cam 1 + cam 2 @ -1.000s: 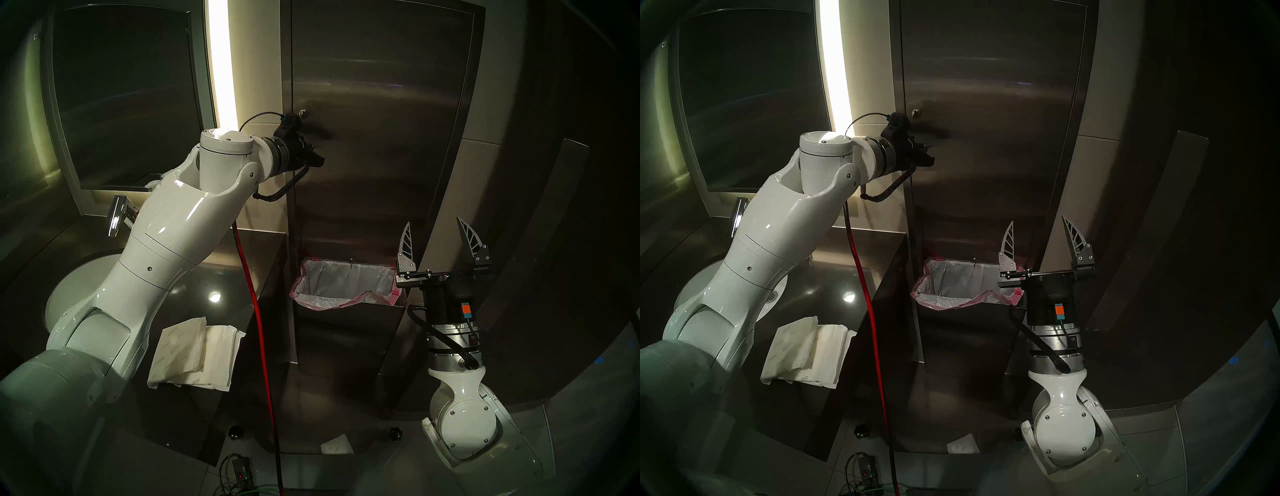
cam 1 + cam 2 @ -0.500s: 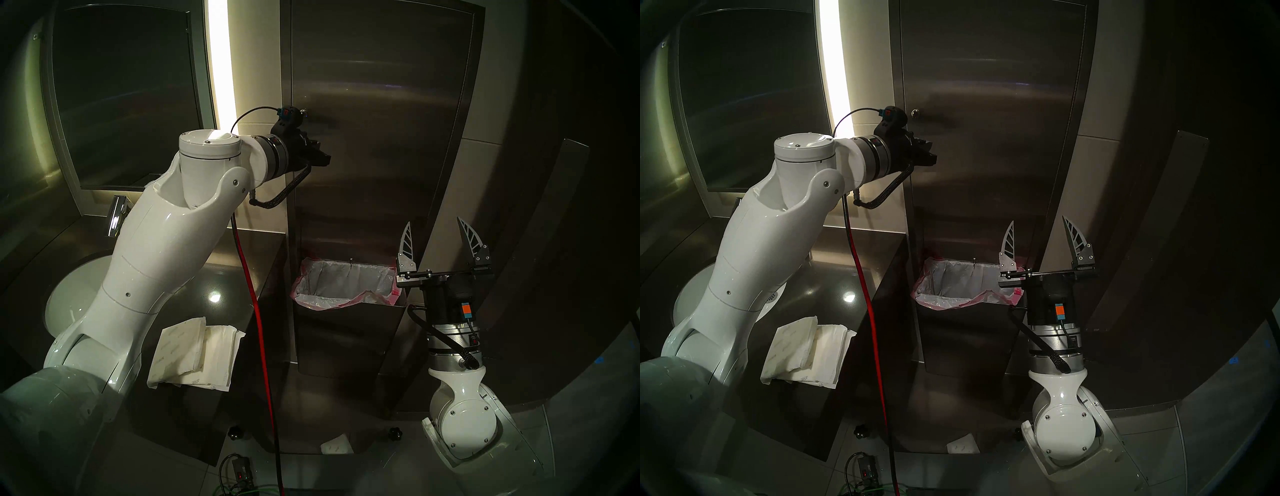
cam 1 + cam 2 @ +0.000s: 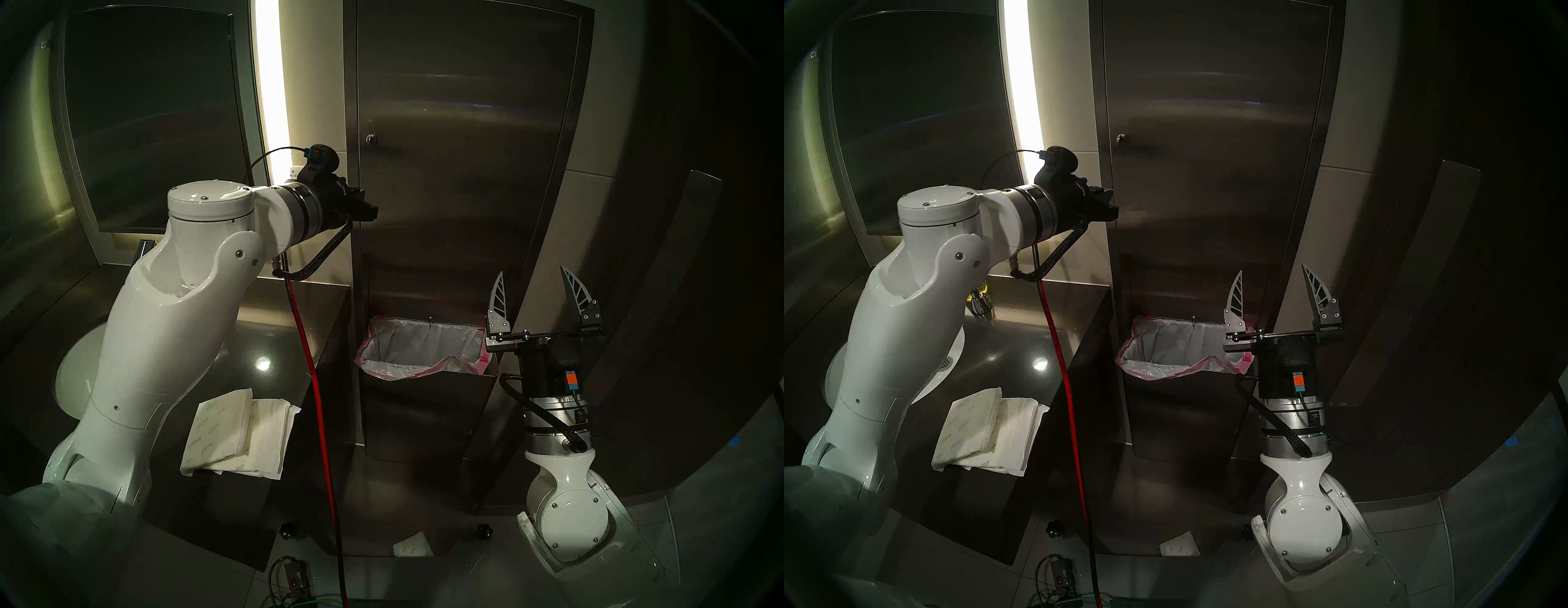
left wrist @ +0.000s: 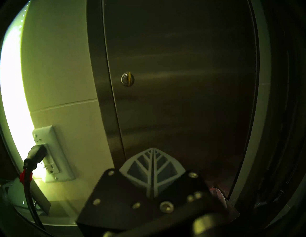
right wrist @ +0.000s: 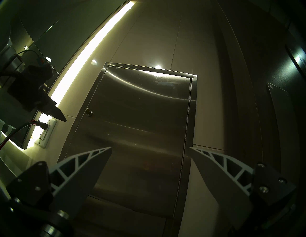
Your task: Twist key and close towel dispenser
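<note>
The towel dispenser (image 3: pixel 462 178) is a tall brushed steel wall cabinet, and its long door lies flush in its frame. It also shows in the right wrist view (image 5: pixel 140 115). The round silver lock (image 3: pixel 370 138) sits at the door's left edge. The brass key (image 4: pixel 130 77) stands edge-on and upright in the lock (image 4: pixel 127 79). My left gripper (image 3: pixel 372 211) is shut and empty. It hangs below and left of the lock, apart from the door, and in its own view (image 4: pixel 153 149) the fingers are pressed together. My right gripper (image 3: pixel 531 271) is open and empty, pointing up by the dispenser's lower right.
A waste bin with a pink-edged liner (image 3: pixel 424 352) sits under the dispenser. A stack of paper towels (image 3: pixel 237 429) lies on the dark counter. A red cable (image 3: pixel 314 382) runs from a wall outlet (image 4: pixel 53 154). A dark framed mirror (image 3: pixel 148 119) and a sink (image 3: pixel 72 373) are at the left.
My left arm has drawn back and to the left, away from the door. The lock, partly covered by my wrist half a second ago, now shows. The right arm has not moved.
</note>
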`<state>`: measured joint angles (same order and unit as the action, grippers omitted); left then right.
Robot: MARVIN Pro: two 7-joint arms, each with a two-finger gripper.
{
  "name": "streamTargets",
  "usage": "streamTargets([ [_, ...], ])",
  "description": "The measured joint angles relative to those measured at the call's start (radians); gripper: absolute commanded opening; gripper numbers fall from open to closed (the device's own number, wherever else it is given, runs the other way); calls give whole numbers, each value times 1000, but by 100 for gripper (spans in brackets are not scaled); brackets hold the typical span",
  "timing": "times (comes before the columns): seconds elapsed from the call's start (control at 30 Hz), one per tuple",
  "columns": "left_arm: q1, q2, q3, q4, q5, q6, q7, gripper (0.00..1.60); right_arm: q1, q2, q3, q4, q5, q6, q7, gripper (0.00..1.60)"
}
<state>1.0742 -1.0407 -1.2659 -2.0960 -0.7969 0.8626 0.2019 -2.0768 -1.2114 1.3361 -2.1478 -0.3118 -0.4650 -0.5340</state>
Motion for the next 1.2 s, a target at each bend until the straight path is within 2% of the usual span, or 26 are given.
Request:
streamTargets([
  [0.43, 173, -5, -71, -187, -95, 72, 119, 0, 1, 3, -2, 0, 0, 0, -3, 160],
  [0.67, 269, -18, -114, -290, -145, 100, 220, 0, 2, 5, -3, 0, 1, 0, -5, 160],
  [0.97, 367, -56, -173, -330, -199, 100, 329, 0, 2, 6, -4, 0, 1, 0, -6, 160],
  [1.2, 464, -111, -238, -335, -259, 84, 390, 0, 2, 8, -4, 0, 1, 1, -8, 160],
])
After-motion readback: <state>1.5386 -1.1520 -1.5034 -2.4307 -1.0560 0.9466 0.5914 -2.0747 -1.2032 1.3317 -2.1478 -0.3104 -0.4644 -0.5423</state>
